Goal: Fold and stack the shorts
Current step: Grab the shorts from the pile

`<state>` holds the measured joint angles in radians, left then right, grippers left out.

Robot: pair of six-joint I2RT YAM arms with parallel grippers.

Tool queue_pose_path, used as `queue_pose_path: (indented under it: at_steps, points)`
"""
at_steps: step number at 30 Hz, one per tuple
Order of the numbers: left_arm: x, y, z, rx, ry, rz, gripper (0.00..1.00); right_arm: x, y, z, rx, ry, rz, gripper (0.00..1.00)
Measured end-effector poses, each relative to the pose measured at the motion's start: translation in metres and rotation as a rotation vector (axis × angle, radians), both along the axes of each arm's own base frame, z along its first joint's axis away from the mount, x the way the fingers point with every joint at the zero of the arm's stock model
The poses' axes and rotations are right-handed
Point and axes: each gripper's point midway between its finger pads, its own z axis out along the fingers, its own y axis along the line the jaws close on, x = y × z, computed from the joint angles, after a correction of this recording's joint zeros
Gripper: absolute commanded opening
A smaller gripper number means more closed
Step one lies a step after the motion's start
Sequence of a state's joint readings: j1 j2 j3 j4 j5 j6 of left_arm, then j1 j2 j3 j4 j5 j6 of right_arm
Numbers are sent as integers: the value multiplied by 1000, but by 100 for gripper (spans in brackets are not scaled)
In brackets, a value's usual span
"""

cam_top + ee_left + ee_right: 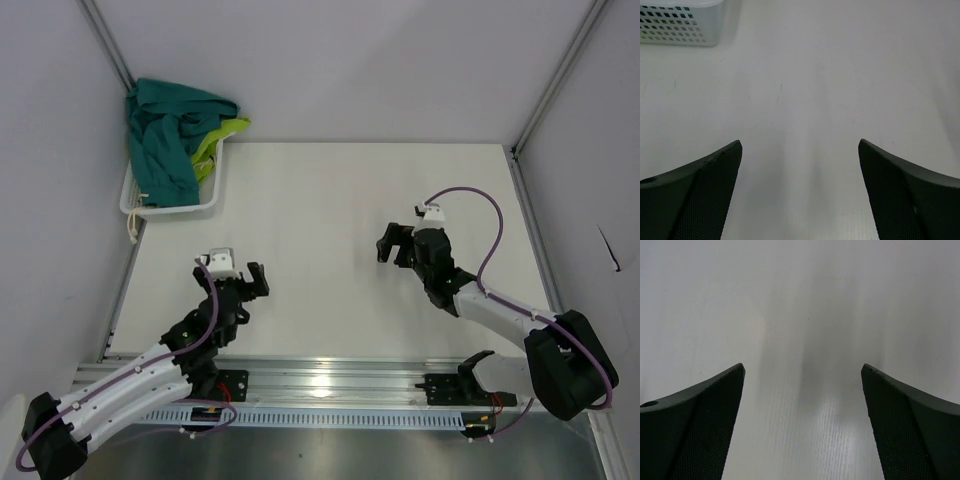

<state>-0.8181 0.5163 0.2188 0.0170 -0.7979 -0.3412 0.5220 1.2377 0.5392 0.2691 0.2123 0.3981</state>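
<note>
Teal green shorts lie heaped in the white mesh basket at the far left corner of the table, with lime shorts draped over its right rim. Left gripper and right gripper hang above the bare surface, fingers spread wide, holding nothing.

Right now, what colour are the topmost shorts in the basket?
Dark teal green fabric shorts; top external view.

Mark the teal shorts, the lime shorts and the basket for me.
dark teal shorts (165, 130), top external view, middle of the bunched fabric
lime shorts (212, 148), top external view, strip showing beside the teal pair
white mesh basket (180, 210), top external view, its near rim
</note>
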Motion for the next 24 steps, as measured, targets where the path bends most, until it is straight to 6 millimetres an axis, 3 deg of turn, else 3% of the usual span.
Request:
queue_pose_path:
  at_steps: [6,12,19,24]
  points:
    - [-2,7,5,-48,43,75,99,0,0,2,-4,-6,3,99]
    - [4,13,33,-116,57,154,99,0,0,2,-4,-6,4,99]
    - [49,72,91,-212,44,385,99,0,1,2,1,-9,11,100]
    - [97,97,109,-236,123,465,99,0,3,2,4,-7,17,99]
